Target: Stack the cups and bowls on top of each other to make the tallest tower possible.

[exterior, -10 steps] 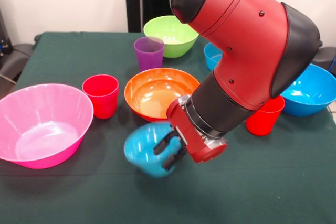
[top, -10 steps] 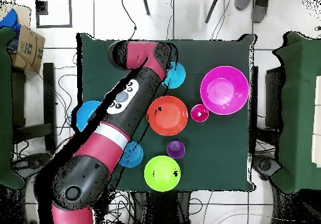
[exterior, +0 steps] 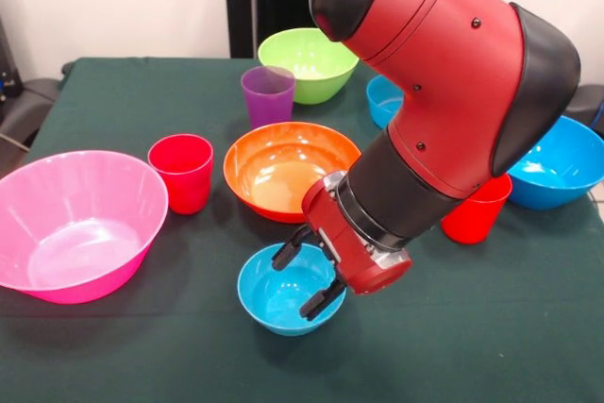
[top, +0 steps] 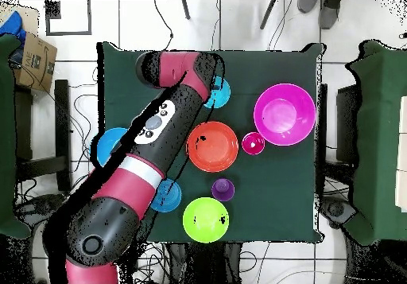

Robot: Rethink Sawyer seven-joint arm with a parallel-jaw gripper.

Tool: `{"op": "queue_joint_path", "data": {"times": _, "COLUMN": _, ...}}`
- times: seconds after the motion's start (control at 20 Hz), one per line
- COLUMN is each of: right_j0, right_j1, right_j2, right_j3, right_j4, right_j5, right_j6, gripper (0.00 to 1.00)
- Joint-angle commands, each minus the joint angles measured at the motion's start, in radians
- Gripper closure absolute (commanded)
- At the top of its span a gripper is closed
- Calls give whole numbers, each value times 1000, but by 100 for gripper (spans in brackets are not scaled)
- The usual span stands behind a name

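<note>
A small blue bowl [exterior: 276, 295] stands upright on the green cloth near the front edge; it also shows in the overhead view [top: 222, 95]. My gripper [exterior: 305, 277] is open just over its right side, fingers spread, not holding it. The orange bowl [exterior: 283, 165] stands right behind it. A red cup [exterior: 182, 173] is left of the orange bowl, and another red cup [exterior: 478, 212] is partly hidden behind my arm. The purple cup [exterior: 268, 94] and the lime green bowl [exterior: 304, 61] stand farther back. A second small blue bowl [exterior: 381, 99] peeks out behind the arm. Nothing is stacked.
A large pink bowl [exterior: 77, 224] fills the left side. A large blue bowl [exterior: 559, 163] sits at the right edge. My red arm [exterior: 444, 92] crosses the right half of the table. Chairs stand at both sides in the overhead view.
The small blue bowl was tilted in my shut gripper above the cloth. Now it stands upright on the cloth and the gripper has opened off it.
</note>
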Motion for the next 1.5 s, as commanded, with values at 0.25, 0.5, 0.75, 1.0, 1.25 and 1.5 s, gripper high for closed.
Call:
{"op": "queue_joint_path", "data": {"times": 0.25, "right_j0": -2, "right_j1": -15, "right_j2": 115, "right_j3": -26, "right_j4": 13, "right_j5": 60, "right_j6": 144, "gripper": 0}}
{"op": "queue_joint_path", "data": {"times": 0.5, "right_j0": -15, "right_j1": -95, "right_j2": 323, "right_j3": 84, "right_j4": 14, "right_j5": -50, "right_j6": -50, "gripper": 0}}
{"op": "queue_joint_path", "data": {"times": 0.75, "right_j0": -75, "right_j1": -230, "right_j2": 549, "right_j3": 211, "right_j4": -78, "right_j5": -171, "right_j6": -381, "gripper": 0}}
{"op": "queue_joint_path", "data": {"times": 1.0, "right_j0": -159, "right_j1": -403, "right_j2": 743, "right_j3": 413, "right_j4": -184, "right_j5": -233, "right_j6": -651, "gripper": 0}}
{"op": "queue_joint_path", "data": {"times": 1.25, "right_j0": -203, "right_j1": -550, "right_j2": 812, "right_j3": 605, "right_j4": -301, "right_j5": -250, "right_j6": -740, "gripper": 0}}
{"op": "queue_joint_path", "data": {"times": 1.5, "right_j0": -263, "right_j1": -664, "right_j2": 898, "right_j3": 728, "right_j4": -395, "right_j5": -245, "right_j6": -847, "gripper": 0}}
